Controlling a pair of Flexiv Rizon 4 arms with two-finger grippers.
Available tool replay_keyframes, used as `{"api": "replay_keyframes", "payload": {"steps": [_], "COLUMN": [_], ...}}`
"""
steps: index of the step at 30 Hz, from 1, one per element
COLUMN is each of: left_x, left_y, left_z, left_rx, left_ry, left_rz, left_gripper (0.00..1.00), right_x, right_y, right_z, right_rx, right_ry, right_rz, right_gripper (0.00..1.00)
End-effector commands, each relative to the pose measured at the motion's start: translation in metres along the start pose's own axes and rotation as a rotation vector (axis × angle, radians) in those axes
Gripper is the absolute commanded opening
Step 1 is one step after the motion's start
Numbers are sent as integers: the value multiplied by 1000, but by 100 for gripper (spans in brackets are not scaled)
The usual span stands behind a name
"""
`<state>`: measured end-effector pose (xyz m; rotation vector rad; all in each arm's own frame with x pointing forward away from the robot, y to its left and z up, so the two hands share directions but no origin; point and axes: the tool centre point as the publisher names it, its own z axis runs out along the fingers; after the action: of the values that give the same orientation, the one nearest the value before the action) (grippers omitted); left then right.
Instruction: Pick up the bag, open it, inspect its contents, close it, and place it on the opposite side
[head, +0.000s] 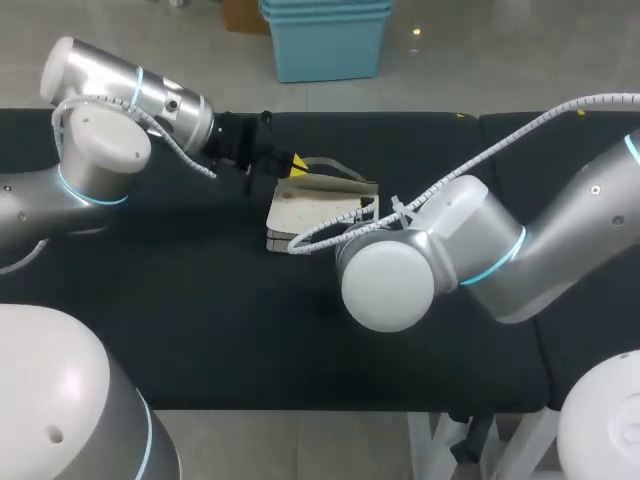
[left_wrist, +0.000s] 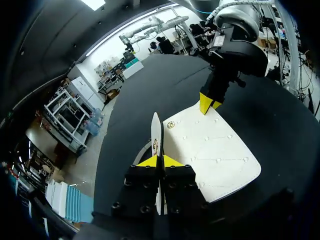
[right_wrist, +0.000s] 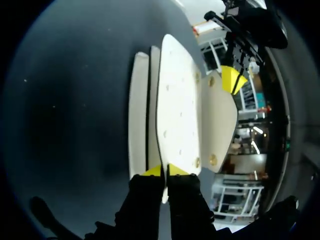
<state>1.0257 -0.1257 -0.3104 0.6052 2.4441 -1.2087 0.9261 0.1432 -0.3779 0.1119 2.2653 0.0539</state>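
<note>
A white quilted bag (head: 312, 212) with gold studs lies in the middle of the black table, its grey strap (head: 335, 166) looped behind it. My left gripper (head: 296, 164) is at the bag's far left corner. In the left wrist view it (left_wrist: 160, 161) is shut on a thin white edge of the flap (left_wrist: 156, 131), with the bag's broad panel (left_wrist: 215, 155) beside it. My right gripper (right_wrist: 165, 171) is shut on the opposite edge of the bag (right_wrist: 177, 110). In the head view the right forearm hides it. Each wrist view shows the other arm's yellow tips (left_wrist: 207, 104) (right_wrist: 232, 80) at the bag's far edge.
The black tabletop (head: 200, 330) stretches bare to the left and front of the bag. A seam (head: 478, 120) splits it from a second black surface on the right. The right arm's white cable (head: 500, 140) arcs over the table and across the bag's near edge.
</note>
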Motion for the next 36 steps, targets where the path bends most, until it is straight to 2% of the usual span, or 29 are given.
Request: {"api": "replay_keyframes", "payload": {"steps": [1,4,5,6,7,8,10,11,15,20,21,24,26,28,31,36], "left_x": [-10,-5,-3,0,2,4,8,10,20,34,35,36,33,30,25,19], "left_y": [10,8,7,7,7,7,6,5,0,-7,-7,-3,2,6,13,26], "left_z": [2,4,5,7,8,9,9,9,4,6,7,17,23,27,33,40], "left_rx": [10,11,9,2,3,-2,2,18,54,25,28,-16,-42,-63,-81,-109], "left_ry": [113,135,141,143,145,143,133,132,104,49,46,33,25,19,9,-9], "left_rz": [-25,-5,6,15,19,28,44,45,79,198,205,233,234,233,215,196], "left_gripper": [0,0,18,44,59,68,79,81,83,81,75,70,57,50,45,44], "right_x": [5,5,5,5,5,5,5,5,5,5,5,5,5,5,5,5], "right_y": [-4,-4,-4,-4,-4,-4,-4,-4,-4,-4,-4,-4,-4,-4,-4,-4], "right_z": [1,1,1,1,1,1,1,1,1,1,1,1,1,1,1,1], "right_rx": [-16,-16,-16,-16,-16,-16,-16,-16,-16,-16,-16,-16,-16,-16,-16,-16], "right_ry": [-202,-202,-202,-202,-202,-202,-202,-202,-202,-202,-202,-202,-202,-202,-202,-202], "right_rz": [0,0,0,0,0,0,0,0,0,0,0,0,0,0,0,0], "right_gripper": [0,0,0,0,0,0,0,0,0,0,0,0,0,0,0,0]}}
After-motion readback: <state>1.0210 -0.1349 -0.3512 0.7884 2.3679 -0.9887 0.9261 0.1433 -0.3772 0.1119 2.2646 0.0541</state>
